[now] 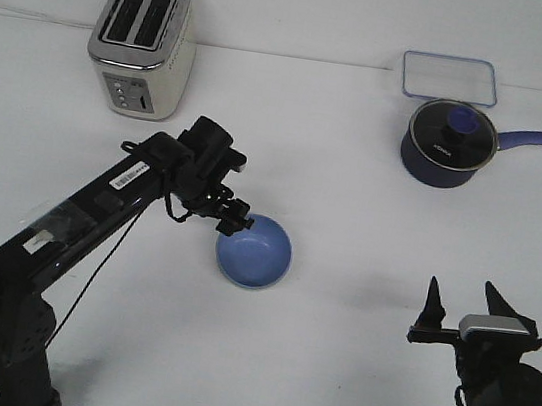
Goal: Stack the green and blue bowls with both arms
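Observation:
The periwinkle blue bowl (256, 252) sits left of the table's middle, its opening tilted a little toward the camera. My left gripper (236, 221) reaches in from the left and hovers part open just over the bowl's upper-left rim; its fingertips are small and partly hidden by the wrist. My right gripper (460, 308) is at the front right with its two fingers pointing up and spread wide apart, and holds nothing. It is well apart from the bowl. The pale green bowl is not in view.
A silver toaster (142, 44) stands at the back left. A dark navy saucepan (446, 144) with a glass lid and a blue handle is at the back right, with a clear rectangular container (449, 79) behind it.

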`<state>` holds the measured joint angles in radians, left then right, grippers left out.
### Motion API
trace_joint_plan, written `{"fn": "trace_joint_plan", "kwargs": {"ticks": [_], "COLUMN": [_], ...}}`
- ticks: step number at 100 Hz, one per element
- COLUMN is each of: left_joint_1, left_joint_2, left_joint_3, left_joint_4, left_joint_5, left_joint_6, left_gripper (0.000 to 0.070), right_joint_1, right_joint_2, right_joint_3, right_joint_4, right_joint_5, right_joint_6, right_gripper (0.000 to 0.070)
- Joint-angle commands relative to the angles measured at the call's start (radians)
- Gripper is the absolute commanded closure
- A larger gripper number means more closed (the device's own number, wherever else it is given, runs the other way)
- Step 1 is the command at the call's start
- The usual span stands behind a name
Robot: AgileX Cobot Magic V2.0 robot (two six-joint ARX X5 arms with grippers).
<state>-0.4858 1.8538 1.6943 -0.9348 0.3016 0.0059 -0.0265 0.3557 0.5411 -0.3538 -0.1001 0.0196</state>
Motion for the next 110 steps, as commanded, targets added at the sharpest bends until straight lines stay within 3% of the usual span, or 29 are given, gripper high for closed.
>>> {"fn": "trace_joint_plan", "kwargs": {"ticks": [1,15,26,57,79,110], "left_joint_1": [-0.001,0.012,0.038,0.136,0.182,0.228], "left_joint_2": [0.023,0.022,0.008,-0.175,-0.417,-0.836], "left_joint_3": [0.037,0.094,0.125,0.102,-0.059,-0.431], "left_joint_4": [-0.002,-0.066,-0.091,-0.015,0.078,0.309], "left_joint_5": [0.002,0.002,0.002,0.002,-0.109,-0.126], "left_joint_6": [0.014,0.071,0.072,0.05,0.026,0.002], "left_gripper": [0.04,0.04,0.04,0.04,0.04,0.04], "right_joint_1": [0.001,0.001,0.001,0.001,0.001,0.001], "right_joint_2": [-0.002,-0.002,-0.002,-0.002,-0.002,-0.002], "right_joint_3": [0.002,0.002,0.002,0.002,0.002,0.002], "right_joint_4": [0.01,0.01,0.01,0.01,0.01,0.01], "right_joint_5": [0.003,0.003,0.003,0.003,0.003,0.003], "right_joint_6": [0.002,0.002,0.002,0.003,0.003,0.003], "right_gripper": [0.0129,0.0129,0.0129,0.0129,0.0129,0.0129]}}
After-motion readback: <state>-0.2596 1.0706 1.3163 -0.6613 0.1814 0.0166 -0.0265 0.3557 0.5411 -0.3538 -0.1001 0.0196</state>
